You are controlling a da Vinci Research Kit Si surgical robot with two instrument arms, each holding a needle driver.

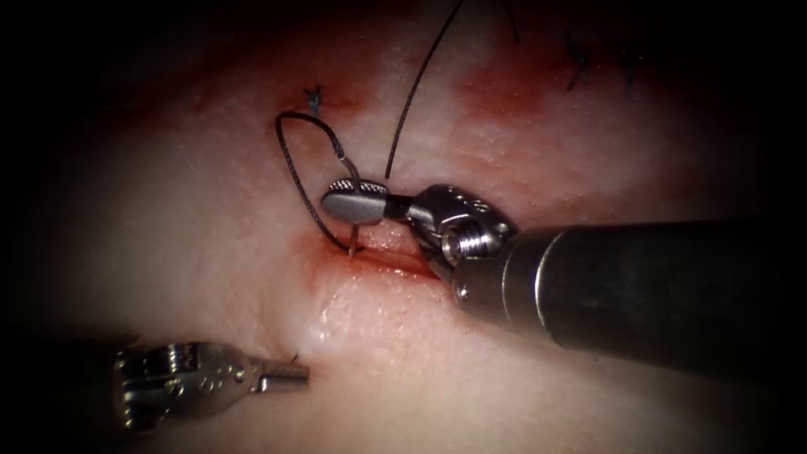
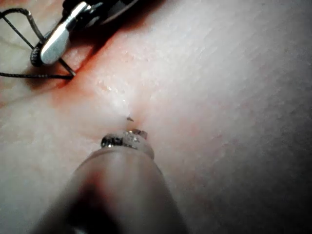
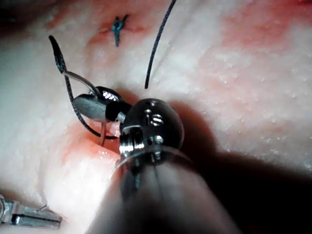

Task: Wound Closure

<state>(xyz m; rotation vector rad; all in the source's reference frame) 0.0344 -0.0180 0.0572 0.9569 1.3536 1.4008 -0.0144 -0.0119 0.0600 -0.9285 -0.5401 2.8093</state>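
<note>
The right pincer (image 1: 357, 204) grips the needle (image 1: 353, 231) near its thread end, tip out through the skin below the cut (image 1: 395, 256); a steady grip matters, while the left pincer (image 1: 282, 376) sits closed, empty, below the cut.

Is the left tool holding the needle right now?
No. In the endoscope view the right tool grips the needle at the cut; the left tool sits apart below.

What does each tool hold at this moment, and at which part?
The right tool grips the needle near its thread end; the tip pokes out of the skin below the cut. The left tool holds nothing visible.
</note>
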